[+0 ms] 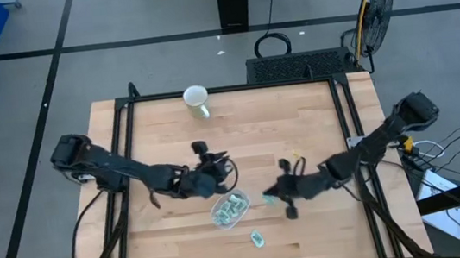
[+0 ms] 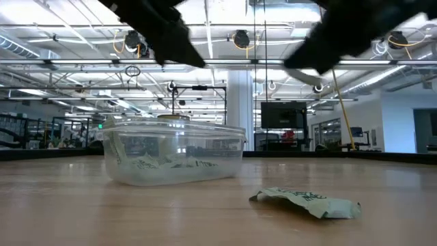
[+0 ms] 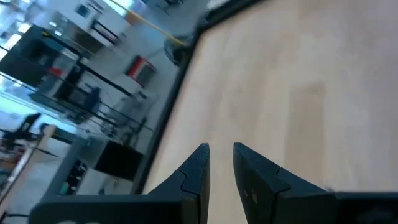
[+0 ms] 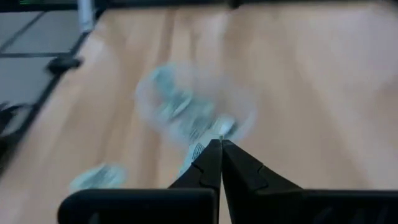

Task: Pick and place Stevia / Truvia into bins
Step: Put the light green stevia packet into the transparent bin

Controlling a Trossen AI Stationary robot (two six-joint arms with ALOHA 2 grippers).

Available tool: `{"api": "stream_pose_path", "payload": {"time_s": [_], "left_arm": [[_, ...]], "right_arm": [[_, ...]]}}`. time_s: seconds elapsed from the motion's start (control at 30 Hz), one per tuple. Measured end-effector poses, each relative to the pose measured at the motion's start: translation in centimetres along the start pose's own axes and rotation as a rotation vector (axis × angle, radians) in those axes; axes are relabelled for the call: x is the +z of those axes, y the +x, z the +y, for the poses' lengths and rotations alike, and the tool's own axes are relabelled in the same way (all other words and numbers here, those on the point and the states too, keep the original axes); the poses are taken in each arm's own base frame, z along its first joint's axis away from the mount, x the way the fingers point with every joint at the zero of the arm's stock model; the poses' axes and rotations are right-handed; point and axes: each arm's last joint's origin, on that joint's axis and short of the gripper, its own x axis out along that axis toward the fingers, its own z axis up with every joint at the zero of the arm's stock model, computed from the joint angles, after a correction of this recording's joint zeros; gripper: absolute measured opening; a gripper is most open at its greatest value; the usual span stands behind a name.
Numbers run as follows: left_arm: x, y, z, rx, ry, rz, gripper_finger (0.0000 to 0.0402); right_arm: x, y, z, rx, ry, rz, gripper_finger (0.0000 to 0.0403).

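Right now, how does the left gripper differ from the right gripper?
The left gripper shows a narrow gap between its fingers and holds nothing; the right gripper is pinched shut on a sachet. The left hangs beside the clear bowl over bare wood; the right points toward the bowl. Both hang above the table.

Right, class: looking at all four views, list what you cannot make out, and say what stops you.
- How many sachets lie in the clear bowl: too small in the high view, smeared by its wall in the low view, blurred in the right wrist view.
- Print on the loose sachet: too small.
- Left claw: its wrist view shows bare table and the room beyond, not the bowl.
- Right claw pinches a sachet: motion blur hides details.
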Motion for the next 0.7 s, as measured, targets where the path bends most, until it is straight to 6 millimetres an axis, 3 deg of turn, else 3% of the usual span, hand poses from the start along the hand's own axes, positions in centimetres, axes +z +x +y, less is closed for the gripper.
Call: {"api": "stream_pose_path", "payload": {"time_s": [0.17,0.33,0.5,0.7], "left_arm": [[-1.2,-4.2,1.4,-0.149,-0.043,0.098,0.0077],[-2.1,-7.4,2.5,-0.382,-0.269,0.213,0.0076],[-1.9,-8.4,2.0,-0.516,-0.441,0.261,0.0077],[-1.7,-8.6,1.7,-0.566,-0.437,0.251,0.0077]], "right_arm": [[2.8,3.9,-1.6,-0.092,-0.105,-0.052,0.0000],[3.7,8.7,-1.9,-0.022,-0.104,-0.009,0.0000],[4.1,11.9,-0.2,0.044,-0.267,0.074,0.0000],[4.4,12.9,0.6,0.044,-0.315,0.188,0.0000]]}}
